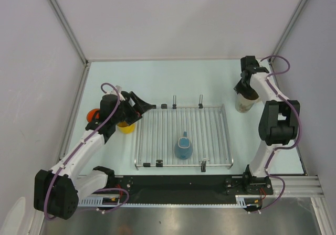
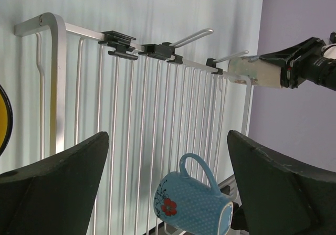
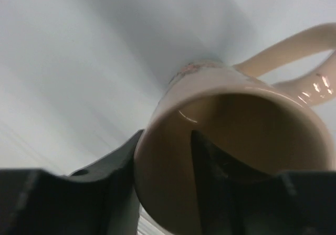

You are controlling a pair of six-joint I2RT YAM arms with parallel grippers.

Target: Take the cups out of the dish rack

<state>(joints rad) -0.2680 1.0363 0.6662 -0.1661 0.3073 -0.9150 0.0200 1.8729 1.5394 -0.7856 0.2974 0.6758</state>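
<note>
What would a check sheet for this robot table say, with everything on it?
Surface: pale table, smooth.
Job's things: rack lies flat mid-table; blue mug stands on end on it; yellow mug and orange mug sit left of the rack, partly hidden by the left arm; cream mug is right of the rack, just let go.
Clutter: nothing seen.
Pincers: left pincer open and empty near the rack's far left corner; right pincer opening at the cream mug's rim, one finger inside.
Cables: purple cables run along both arms.
Surroundings: plain walls, metal posts.
</note>
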